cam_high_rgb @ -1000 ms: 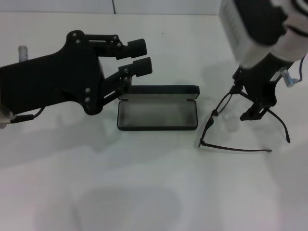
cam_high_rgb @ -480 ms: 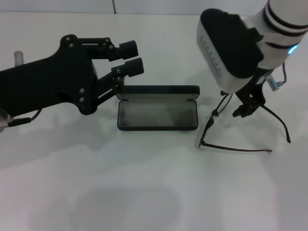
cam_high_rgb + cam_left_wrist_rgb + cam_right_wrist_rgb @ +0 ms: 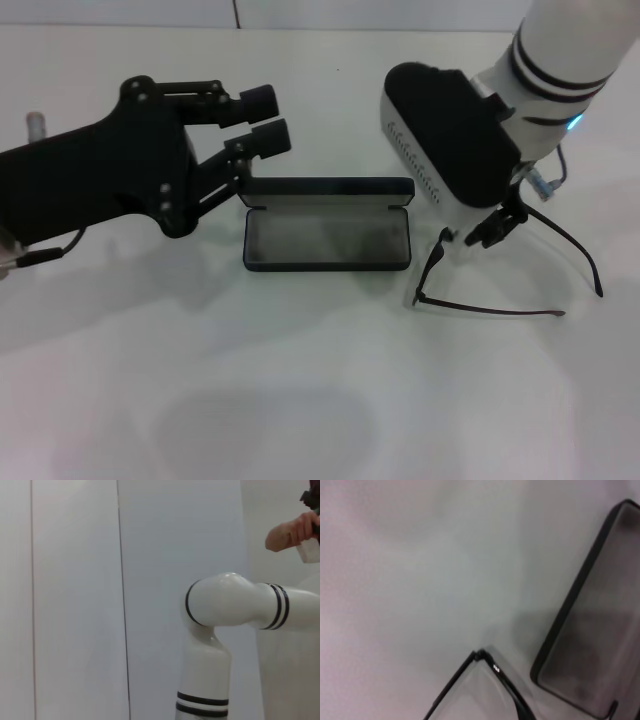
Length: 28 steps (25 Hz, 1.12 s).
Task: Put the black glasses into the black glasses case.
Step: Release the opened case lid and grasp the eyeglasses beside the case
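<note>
The black glasses case (image 3: 327, 242) lies open in the middle of the table, grey lining up, lid standing at its far side. The black glasses (image 3: 490, 311) lie unfolded on the table just right of it, temples spread. My right gripper (image 3: 492, 227) is low over the glasses' front frame, mostly hidden under the arm's white and black wrist housing. The right wrist view shows a corner of the glasses (image 3: 492, 672) beside the case's end (image 3: 585, 645). My left gripper (image 3: 264, 118) is open and empty, hovering at the left end of the case's lid.
The table (image 3: 300, 400) is white and bare in front. The left wrist view shows only a pale wall, a white arm segment (image 3: 225, 605) and a person's hand (image 3: 292, 530) at the edge.
My right arm has swung left and down, so its wrist housing now covers the glasses' far side. The glasses and case have not moved. My left gripper has drifted slightly left.
</note>
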Motion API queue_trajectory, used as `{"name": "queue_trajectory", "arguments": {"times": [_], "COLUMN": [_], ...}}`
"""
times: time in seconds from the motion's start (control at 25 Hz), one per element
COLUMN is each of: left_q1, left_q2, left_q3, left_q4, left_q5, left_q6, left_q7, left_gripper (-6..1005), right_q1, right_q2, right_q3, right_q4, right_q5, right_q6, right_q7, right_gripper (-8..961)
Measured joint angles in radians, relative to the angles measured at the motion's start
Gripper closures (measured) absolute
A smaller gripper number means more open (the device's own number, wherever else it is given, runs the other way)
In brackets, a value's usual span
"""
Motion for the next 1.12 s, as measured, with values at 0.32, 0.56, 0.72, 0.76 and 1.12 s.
{"name": "queue_trajectory", "arguments": {"times": [0.32, 0.56, 0.72, 0.76, 1.12], "left_q1": [0.003, -0.007, -0.013, -0.013, -0.015], "left_q2": [-0.001, -0.002, -0.002, -0.001, 0.001], "left_q3": [-0.003, -0.012, -0.013, -0.014, -0.017], "left_q4": [-0.012, -0.044, -0.054, -0.056, -0.066], "left_q5": [-0.001, -0.002, -0.002, -0.003, -0.003], "left_q6": [0.001, 0.001, 0.001, 0.001, 0.001], "left_q7": [0.008, 0.023, 0.025, 0.025, 0.027], "left_gripper": [807, 815, 820, 821, 833], "right_q1": [0.001, -0.005, -0.007, -0.007, -0.012], "right_q2": [0.0, 0.0, 0.0, 0.0, 0.0], "right_q3": [-0.071, -0.109, -0.119, -0.126, -0.179], "right_q4": [0.035, 0.048, 0.064, 0.066, 0.068], "right_q5": [0.034, 0.041, 0.044, 0.044, 0.049], "right_q6": [0.054, 0.087, 0.109, 0.114, 0.139], "right_q7": [-0.021, -0.021, -0.021, -0.021, -0.021], "right_gripper": [409, 409, 410, 410, 500]}}
